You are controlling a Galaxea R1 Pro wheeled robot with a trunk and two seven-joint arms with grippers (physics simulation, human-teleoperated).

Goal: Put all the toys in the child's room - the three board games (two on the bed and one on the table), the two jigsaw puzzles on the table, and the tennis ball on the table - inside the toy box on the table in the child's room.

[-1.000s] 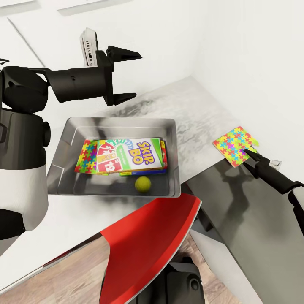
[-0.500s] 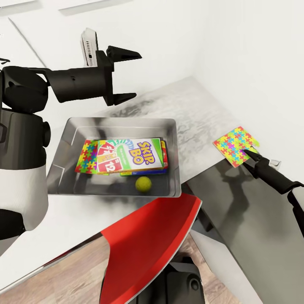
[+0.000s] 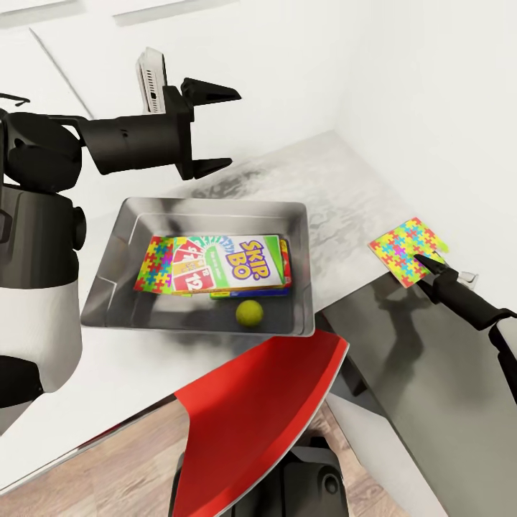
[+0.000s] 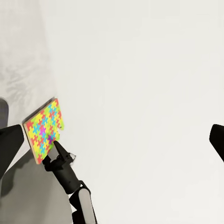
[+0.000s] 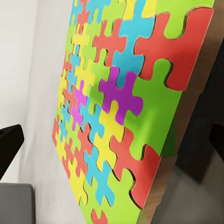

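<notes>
The right gripper (image 3: 425,262) has its fingers spread, one on each side of the near corner of a jigsaw puzzle (image 3: 407,250) lying flat on the counter (image 3: 337,194) by the wall. The left gripper (image 3: 233,129) hangs released and empty above the far rim of the toy box (image 3: 304,244). That box holds the Skip-Bo game (image 3: 226,263), another puzzle (image 3: 154,263) and the tennis ball (image 3: 249,313).

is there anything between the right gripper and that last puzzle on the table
Nothing visible. The right gripper is right at the near edge of the flat multicolour jigsaw puzzle lying on the pale mottled table, with only bare table beyond it. The right wrist view shows the puzzle close up, unobstructed.
</notes>
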